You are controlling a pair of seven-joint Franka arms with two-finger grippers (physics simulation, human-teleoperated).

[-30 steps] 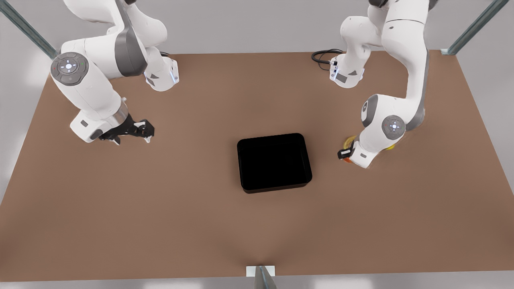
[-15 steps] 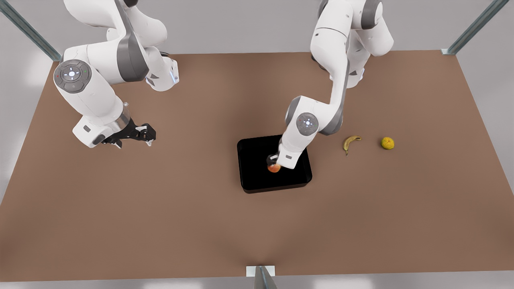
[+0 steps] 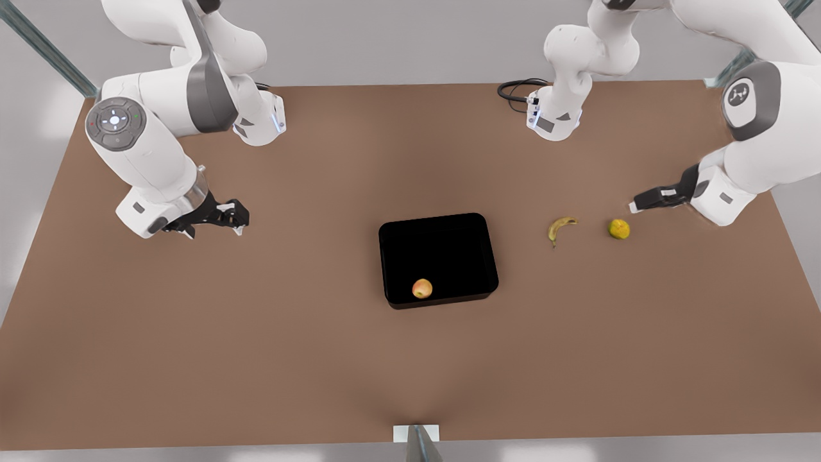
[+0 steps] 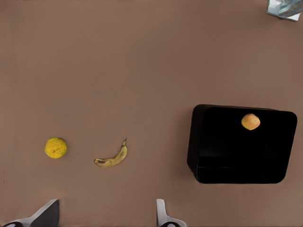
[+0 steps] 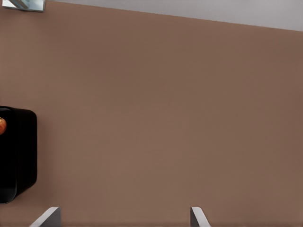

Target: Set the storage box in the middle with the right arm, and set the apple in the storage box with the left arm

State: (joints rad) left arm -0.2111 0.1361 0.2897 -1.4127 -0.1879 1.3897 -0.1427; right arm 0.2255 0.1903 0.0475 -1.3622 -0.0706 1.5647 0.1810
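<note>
The apple [image 3: 422,289] lies loose against the near wall of the storage box [image 3: 487,256] at mid-frame, both arms withdrawn, the left gripper [image 3: 643,203] at right and right gripper [image 3: 236,214] at left, fingers wide and empty: a jolt could roll it.

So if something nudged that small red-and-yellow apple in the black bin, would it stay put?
Probably not. The small round red-and-yellow apple looks smooth and round, so it would likely roll. It lies near one low wall of the shallow black rectangular storage bin, which should stop it. It looks firm rather than squashy.
</note>
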